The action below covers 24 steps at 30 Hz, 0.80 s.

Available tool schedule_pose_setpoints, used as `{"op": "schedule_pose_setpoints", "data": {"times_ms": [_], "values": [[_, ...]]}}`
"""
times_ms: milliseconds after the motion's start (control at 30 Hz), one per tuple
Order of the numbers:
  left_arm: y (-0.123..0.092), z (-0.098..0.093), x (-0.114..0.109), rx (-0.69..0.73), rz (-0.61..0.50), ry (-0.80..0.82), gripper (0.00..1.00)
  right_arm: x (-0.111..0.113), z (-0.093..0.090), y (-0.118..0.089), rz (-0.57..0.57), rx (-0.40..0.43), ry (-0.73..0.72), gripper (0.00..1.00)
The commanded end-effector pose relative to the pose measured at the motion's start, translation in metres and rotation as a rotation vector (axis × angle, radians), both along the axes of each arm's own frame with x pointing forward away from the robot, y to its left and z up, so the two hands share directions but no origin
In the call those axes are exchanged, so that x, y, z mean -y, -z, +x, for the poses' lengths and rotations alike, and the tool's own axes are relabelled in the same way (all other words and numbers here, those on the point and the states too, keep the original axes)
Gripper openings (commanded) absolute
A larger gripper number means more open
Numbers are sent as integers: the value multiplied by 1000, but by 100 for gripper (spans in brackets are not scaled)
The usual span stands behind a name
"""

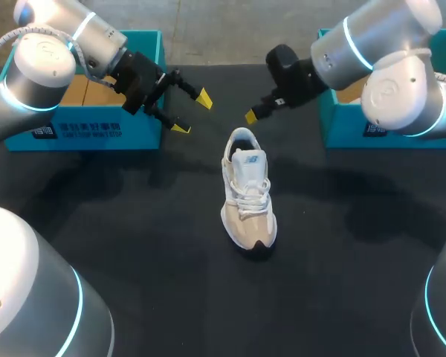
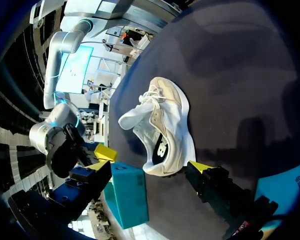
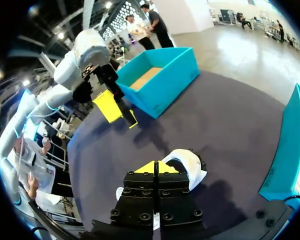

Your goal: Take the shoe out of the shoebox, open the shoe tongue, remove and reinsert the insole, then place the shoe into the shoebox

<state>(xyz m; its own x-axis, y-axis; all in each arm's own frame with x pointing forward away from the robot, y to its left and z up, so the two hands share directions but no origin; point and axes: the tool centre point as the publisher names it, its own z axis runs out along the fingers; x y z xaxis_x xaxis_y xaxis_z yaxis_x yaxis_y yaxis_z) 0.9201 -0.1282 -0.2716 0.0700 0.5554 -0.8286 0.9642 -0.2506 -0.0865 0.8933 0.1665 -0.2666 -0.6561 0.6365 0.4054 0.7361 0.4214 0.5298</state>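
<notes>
The shoe stands upright on the worktop, midway between the left box and the right box. Its toe points near and its heel far. It is out of the box, so the step in hand is probably opening the tongue.

Status of the claws:
- The left claw hangs above the worktop, far and left of the heel. Its fingers are spread wide and hold nothing.
- The right claw hangs just far and right of the heel. Its yellow tips are pressed together with nothing between them.

Procedure:
1. Part the right claw before you bring it down. With its tips together it cannot grip.
2. Use one claw to steady the shoe at the heel collar. The shoe stands free and will likely slide or tip if pulled unsupported.
3. Bring the other claw over the top edge of the tongue, above the laces, and grip only the tongue.
4. Draw the tongue toward the toe and up, slowly. The laces look tied and may limit travel.

Caution: the two claws are near each other over the heel. Keep their paths apart.
</notes>
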Motion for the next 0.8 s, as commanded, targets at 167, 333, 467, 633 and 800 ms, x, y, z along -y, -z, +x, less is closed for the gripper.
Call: {"op": "schedule_pose_setpoints", "data": {"times_ms": [167, 333, 467, 633, 800], "values": [[0, -1, 0, 3, 2, -2, 100, 0, -2, -2, -32, 16, 23, 0], [-19, -1, -10, 14, 23, 4, 100, -3, 4, 11, -138, -19, 194, 0], [-31, -1, -23, 13, 41, -11, 100, 3, 6, 16, -163, -40, 324, 0], [-37, -2, -32, 8, 34, -21, 100, 5, 4, 21, -210, -55, 398, 0], [-48, -1, -48, -18, 25, -28, 100, -4, -1, 29, -290, -73, 462, 0]]}}
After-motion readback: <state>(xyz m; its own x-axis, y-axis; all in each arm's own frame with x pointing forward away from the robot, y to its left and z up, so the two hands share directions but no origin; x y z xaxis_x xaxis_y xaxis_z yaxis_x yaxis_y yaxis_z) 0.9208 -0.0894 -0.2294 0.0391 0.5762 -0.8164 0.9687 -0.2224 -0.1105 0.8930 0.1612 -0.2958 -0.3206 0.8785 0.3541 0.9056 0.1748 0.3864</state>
